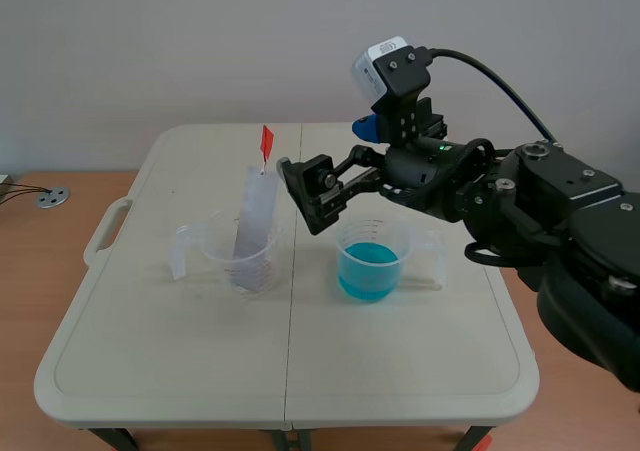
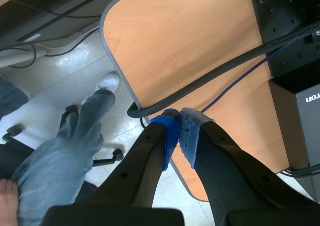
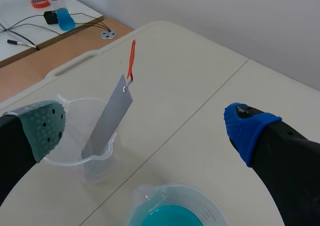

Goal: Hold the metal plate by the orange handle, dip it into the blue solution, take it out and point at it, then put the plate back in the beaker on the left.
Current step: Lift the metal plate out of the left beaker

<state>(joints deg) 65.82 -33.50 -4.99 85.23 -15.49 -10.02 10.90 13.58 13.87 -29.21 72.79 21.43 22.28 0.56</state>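
Blue solution [image 1: 368, 269] sits in the right beaker [image 1: 375, 231], about midway across the pale counter [image 1: 150, 361]. Just left of it, a little apart, stands the clear beaker [image 1: 215, 246] with the plate [image 1: 255, 216] leaning upright inside, its lower end at the bottom and its orange handle [image 1: 266, 143] sticking up well above the rim. Over the gap between the two beakers hangs the right gripper [image 1: 305, 199], spread wide and holding nothing, near the plate's upper part but not touching it. The left gripper [image 2: 179, 120] is away from the counter, pads pressed together on nothing, above the edge of a wooden desk [image 2: 190, 45], with a person's jeans leg [image 2: 80, 136] over the floor beyond.
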